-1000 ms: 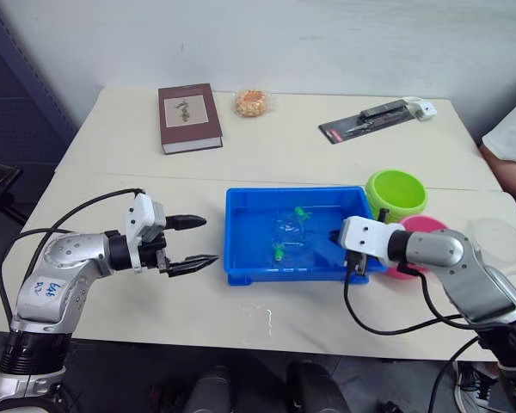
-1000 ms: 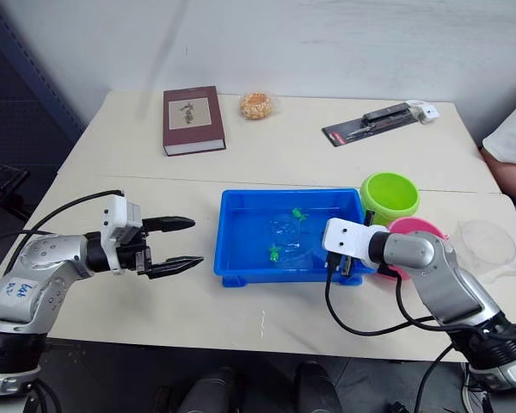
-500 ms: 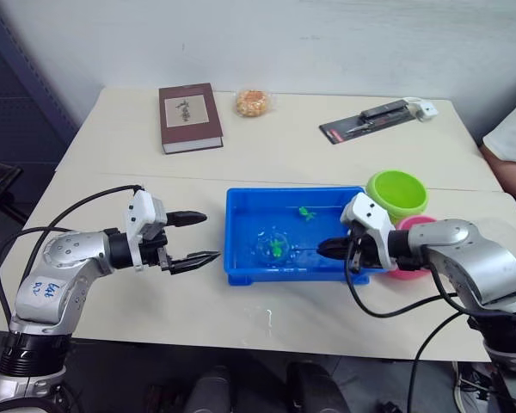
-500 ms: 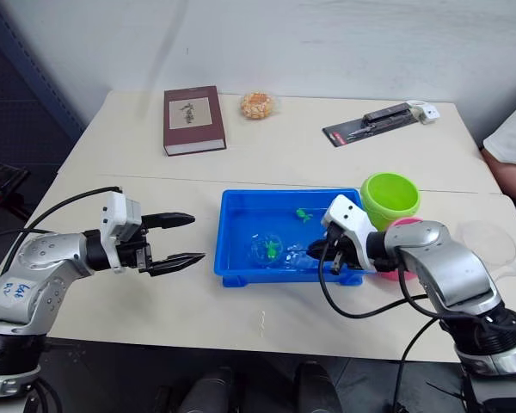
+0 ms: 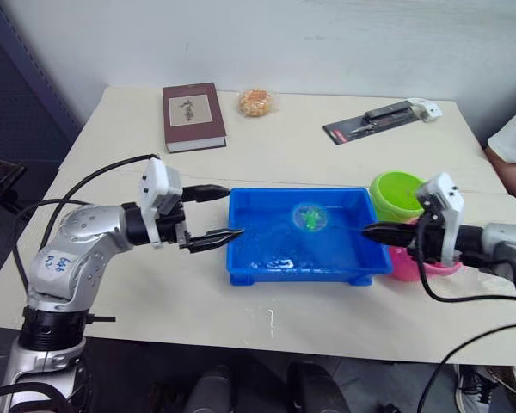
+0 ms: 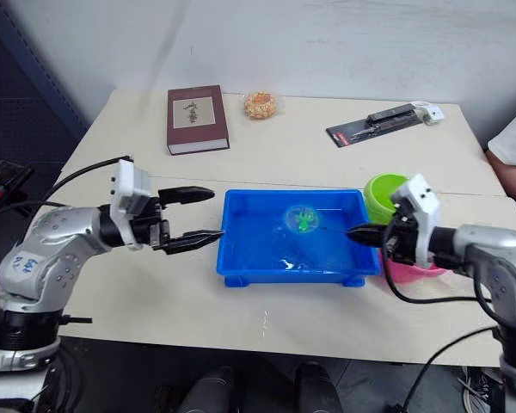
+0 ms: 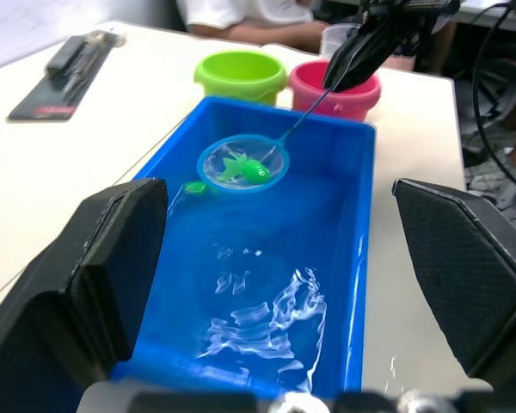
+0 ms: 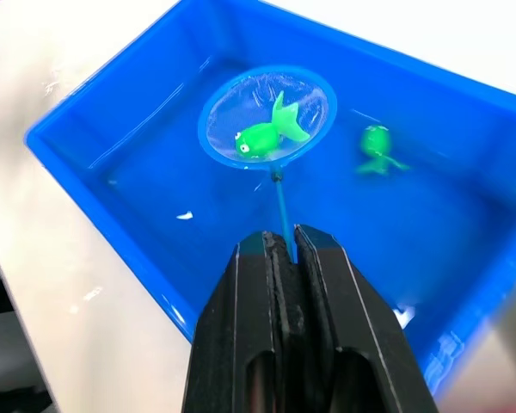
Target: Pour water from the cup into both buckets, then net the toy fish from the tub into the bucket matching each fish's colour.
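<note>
The blue tub (image 5: pixel 297 274) holds water in the middle of the table. My right gripper (image 5: pixel 367 231) is shut on the thin handle of a small round net (image 8: pixel 267 116), held above the tub's middle. A green toy fish (image 8: pixel 262 138) lies in the net, and another green fish (image 8: pixel 375 143) floats in the water beside it. The lime green bucket (image 5: pixel 394 193) and the pink bucket (image 5: pixel 408 265) stand just right of the tub. The clear cup (image 7: pixel 338 38) is to the right of the pink bucket. My left gripper (image 5: pixel 236 212) is open at the tub's left rim.
A dark red book (image 5: pixel 193 116), a bagged snack (image 5: pixel 256 101) and a black tool pack (image 5: pixel 374 121) lie along the table's far side. A person in a white shirt (image 5: pixel 514 144) sits at the right edge. A seam crosses the table behind the tub.
My right gripper drew back to the right and lifted the net, with a green fish in it, toward the tub's far side. My left gripper moved right up to the tub's left rim.
</note>
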Motion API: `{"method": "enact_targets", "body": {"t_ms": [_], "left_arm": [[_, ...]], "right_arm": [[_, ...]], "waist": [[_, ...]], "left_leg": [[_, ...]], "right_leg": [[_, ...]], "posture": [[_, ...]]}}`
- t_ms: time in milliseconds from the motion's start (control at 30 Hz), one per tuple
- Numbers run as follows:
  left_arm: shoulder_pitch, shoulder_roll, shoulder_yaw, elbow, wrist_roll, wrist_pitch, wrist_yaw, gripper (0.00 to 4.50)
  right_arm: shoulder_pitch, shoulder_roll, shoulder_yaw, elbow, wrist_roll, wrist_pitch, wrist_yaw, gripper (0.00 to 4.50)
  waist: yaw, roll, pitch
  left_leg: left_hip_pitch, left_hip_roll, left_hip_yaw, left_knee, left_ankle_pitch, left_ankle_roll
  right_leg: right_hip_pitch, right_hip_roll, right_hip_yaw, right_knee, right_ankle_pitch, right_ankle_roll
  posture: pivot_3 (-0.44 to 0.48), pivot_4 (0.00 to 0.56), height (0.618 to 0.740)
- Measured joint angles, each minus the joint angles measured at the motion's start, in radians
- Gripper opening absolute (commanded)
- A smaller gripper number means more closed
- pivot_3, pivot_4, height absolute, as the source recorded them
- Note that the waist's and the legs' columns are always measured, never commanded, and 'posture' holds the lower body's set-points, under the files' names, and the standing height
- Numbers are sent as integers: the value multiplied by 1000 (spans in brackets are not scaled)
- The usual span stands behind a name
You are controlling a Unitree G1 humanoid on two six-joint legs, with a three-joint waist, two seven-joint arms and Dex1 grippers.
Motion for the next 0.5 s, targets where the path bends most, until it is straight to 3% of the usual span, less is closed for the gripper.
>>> {"method": "enact_targets", "body": {"t_ms": [133, 333, 500], "left_arm": [[-33, -30, -9, 46, -5, 24, 16, 4489], [-68, -40, -30, 120, 11, -11, -12, 4489], [-72, -58, -39, 149, 25, -34, -19, 4489]], "right_arm": [[103, -29, -85, -11, 2, -45, 5, 0], [113, -83, -261, -34, 37, -65, -13, 0], [127, -107, -277, 45, -41, -169, -55, 0]], "waist": [[-7, 0, 0], [-2, 0, 0], [-1, 0, 0]], "left_leg": [[2, 1, 2, 0, 0, 0], [3, 1, 2, 0, 0, 0], [3, 0, 2, 0, 0, 0]], "right_leg": [[0, 0, 2, 1, 0, 0], [1, 0, 2, 1, 0, 0], [1, 0, 2, 1, 0, 0]], "posture": [[0, 150, 738], [0, 150, 738], [0, 150, 738]]}}
